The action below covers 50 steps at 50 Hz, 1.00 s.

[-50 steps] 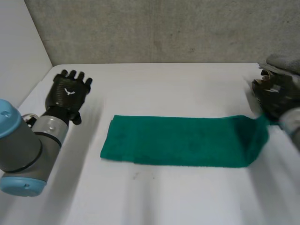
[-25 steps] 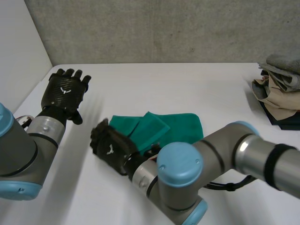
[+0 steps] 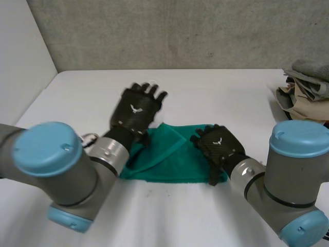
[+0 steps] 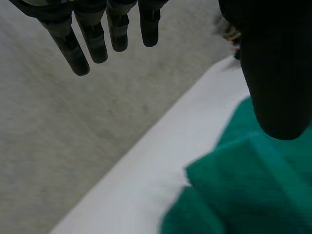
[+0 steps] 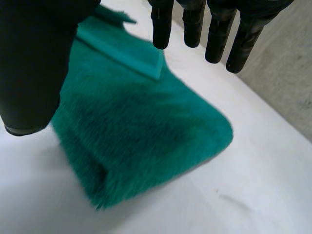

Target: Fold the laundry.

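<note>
A green towel (image 3: pixel 177 157) lies folded over on the white table (image 3: pixel 221 95), its upper layer askew with a corner pointing toward the back. My left hand (image 3: pixel 134 110) hovers over the towel's left end, open, fingers (image 4: pixel 92 44) straight and holding nothing; the towel (image 4: pixel 253 190) lies below its thumb. My right hand (image 3: pixel 220 146) is over the towel's right folded edge, open, with its fingers (image 5: pixel 214 29) spread above the towel (image 5: pixel 141 126) and nothing pinched.
A pile of grey and beige clothes (image 3: pixel 306 98) sits at the table's back right corner. A grey wall (image 3: pixel 180 31) runs along the back edge and a white wall (image 3: pixel 20 62) along the left.
My right hand carried the towel's right end across to the left, let it go and drew back to the new right edge. My left hand moved from the far left to the towel's left end.
</note>
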### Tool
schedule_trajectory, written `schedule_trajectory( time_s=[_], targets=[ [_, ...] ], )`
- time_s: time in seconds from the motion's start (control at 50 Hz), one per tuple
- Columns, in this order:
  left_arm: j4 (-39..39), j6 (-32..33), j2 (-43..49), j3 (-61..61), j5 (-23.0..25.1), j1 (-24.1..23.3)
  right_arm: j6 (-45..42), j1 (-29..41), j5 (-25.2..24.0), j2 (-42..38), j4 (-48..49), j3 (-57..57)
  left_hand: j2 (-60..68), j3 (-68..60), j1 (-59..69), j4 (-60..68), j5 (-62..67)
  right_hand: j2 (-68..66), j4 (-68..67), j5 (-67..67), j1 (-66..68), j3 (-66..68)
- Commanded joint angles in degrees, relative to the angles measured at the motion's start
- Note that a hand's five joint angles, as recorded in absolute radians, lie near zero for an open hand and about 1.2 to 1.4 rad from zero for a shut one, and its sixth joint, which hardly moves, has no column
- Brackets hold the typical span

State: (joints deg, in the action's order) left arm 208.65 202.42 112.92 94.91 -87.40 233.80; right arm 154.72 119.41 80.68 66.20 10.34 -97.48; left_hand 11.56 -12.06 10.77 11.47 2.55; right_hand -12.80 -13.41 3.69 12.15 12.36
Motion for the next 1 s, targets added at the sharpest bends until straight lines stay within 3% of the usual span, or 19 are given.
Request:
schedule_trajectory(
  time_s=[0.02,0.24,0.28,0.4,0.44,0.56,0.6,0.72,0.8,0.84,0.86,1.0],
  targets=[
    [-0.8,0.3,10.6,-5.4,-0.1,-1.5,-0.6,0.8,0.7,-2.3,1.9,-1.0,-0.5,1.0,0.3,-0.4,-1.5,-6.2,-5.6,5.3,6.8,6.6],
    [-7.9,4.5,19.3,-14.0,-1.8,0.8,-2.7,0.9,5.0,-4.8,5.6,-0.7,0.2,0.3,1.0,0.3,-0.8,-11.2,-10.6,10.3,11.9,11.7],
    [-7.9,4.9,19.8,-14.7,-4.0,2.1,-3.3,0.9,5.1,-4.9,5.6,-0.8,0.5,0.0,1.3,0.6,-0.5,-11.6,-11.0,10.7,12.2,12.0],
    [-4.3,8.8,18.9,-16.2,-17.4,7.9,-3.9,0.8,5.3,-4.8,5.7,-0.9,0.0,0.5,0.8,0.1,-1.0,-12.8,-12.1,11.9,13.4,13.2],
    [-2.8,9.5,18.0,-15.4,-17.3,8.7,-4.0,0.9,5.3,-4.8,5.7,-0.9,-0.5,1.0,0.3,-0.4,-1.5,-14.1,-13.5,13.2,14.7,14.5],
    [-1.7,9.5,12.7,-11.2,-10.1,8.2,-4.2,0.9,5.2,-4.7,5.7,-1.0,-0.5,1.0,0.3,-0.4,-1.5,-16.1,-15.5,15.2,16.8,16.6],
    [-1.8,9.3,11.3,-9.7,-7.7,6.4,-4.2,0.9,5.1,-4.7,5.7,-1.1,-0.5,1.0,0.3,-0.4,-1.5,-17.3,-16.7,16.4,17.9,17.7],
    [-1.8,9.2,7.3,-6.6,-6.5,2.2,-4.3,0.7,5.1,-4.7,5.7,-1.5,-0.7,1.2,0.1,-0.6,-1.7,-22.3,-21.7,21.4,23.0,22.8],
    [-1.8,9.0,6.6,-4.9,-6.2,1.1,-4.3,0.0,5.2,-4.7,6.7,-2.2,-0.7,1.2,0.1,-0.6,-1.7,-34.9,-34.3,34.0,35.6,35.3],
    [-1.8,8.9,6.6,-4.6,-6.2,0.4,-4.5,-0.2,5.2,-4.6,8.5,-3.0,-0.7,1.2,0.1,-0.6,-1.7,-63.9,-63.3,63.0,64.6,64.4],
    [-1.8,8.9,6.6,-4.5,-6.2,0.2,-4.9,-0.4,5.2,-4.5,9.1,-3.2,-0.7,1.2,0.1,-0.6,-1.7,-67.2,-66.6,66.3,67.8,67.6],
    [-1.8,8.9,5.2,-3.3,-6.8,1.0,-15.3,-4.3,7.8,-3.7,10.6,-4.1,-0.7,1.2,0.1,-0.6,-1.7,-67.2,-66.6,66.3,67.9,67.6]
  ],
)
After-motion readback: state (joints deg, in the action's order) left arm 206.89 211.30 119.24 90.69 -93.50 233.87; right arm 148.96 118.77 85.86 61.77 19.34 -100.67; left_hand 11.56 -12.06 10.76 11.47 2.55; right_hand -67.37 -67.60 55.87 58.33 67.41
